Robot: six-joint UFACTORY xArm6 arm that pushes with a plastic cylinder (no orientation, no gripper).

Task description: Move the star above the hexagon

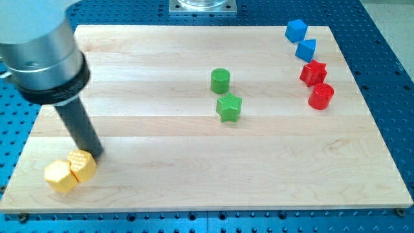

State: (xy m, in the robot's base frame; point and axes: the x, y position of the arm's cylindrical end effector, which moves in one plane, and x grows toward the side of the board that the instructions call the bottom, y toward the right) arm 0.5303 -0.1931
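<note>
On the wooden board point(194, 168), my tip point(97, 154) rests at the view's lower left, touching or just beside the upper edge of a yellow block point(82, 166) whose shape may be a heart, though the angle makes it hard to tell. A yellow hexagon point(60, 176) sits touching that block on its left. The rod has no fingers, so it clasps nothing.

Near the centre stand a green cylinder point(220, 80) and, just below it, a green star point(229, 107).

At the upper right sit a blue cube point(295, 30), a blue block point(306, 50), a red star point(314, 73) and a red cylinder point(321, 96). There are no containers on the board.
</note>
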